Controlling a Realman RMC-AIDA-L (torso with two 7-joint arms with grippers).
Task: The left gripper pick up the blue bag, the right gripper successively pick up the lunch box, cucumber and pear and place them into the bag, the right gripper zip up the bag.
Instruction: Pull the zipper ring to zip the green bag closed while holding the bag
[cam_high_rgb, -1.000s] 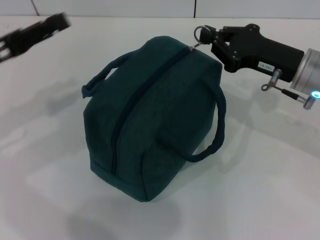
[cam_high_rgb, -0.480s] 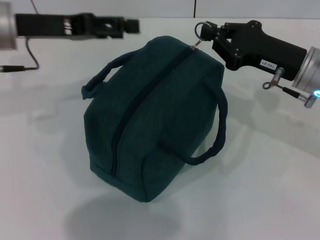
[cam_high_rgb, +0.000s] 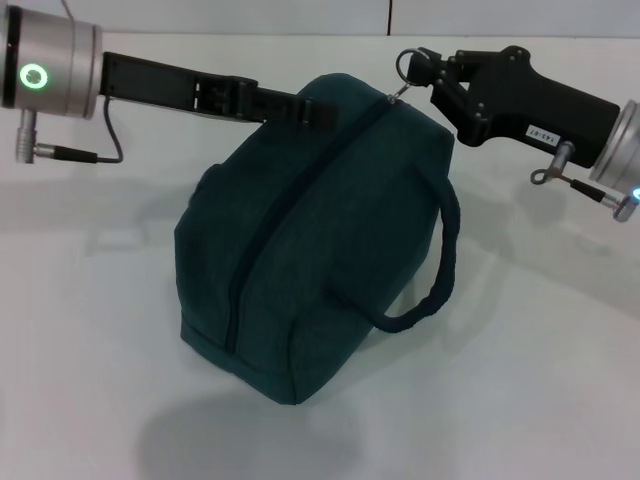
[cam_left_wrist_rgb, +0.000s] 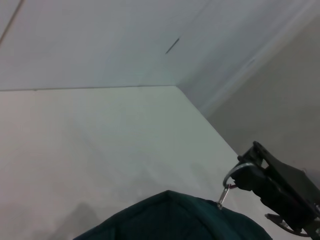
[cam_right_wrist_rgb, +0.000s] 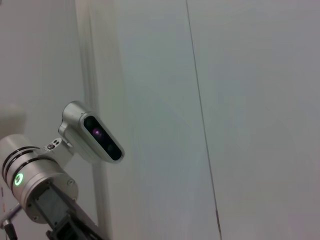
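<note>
Teal blue bag (cam_high_rgb: 310, 240) zipped, upright on surface | right end effector (cam_high_rgb: 418, 72) pinching ring pull (cam_high_rgb: 405, 64) at bag's far end | left end effector (cam_high_rgb: 305, 108) over bag top, grip unclear | zipping step looks finished; next, release pull

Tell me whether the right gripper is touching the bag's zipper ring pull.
Touching. In the head view the right gripper has its fingertips closed on the metal ring pull at the far end of the blue bag; the left wrist view shows the same grip.

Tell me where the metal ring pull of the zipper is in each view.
Head view: ring pull at the right gripper, above the blue bag.
Left wrist view: ring pull lower right, above the bag's top.
Right wrist view: not in it.
Shared landmark: the right gripper.
</note>
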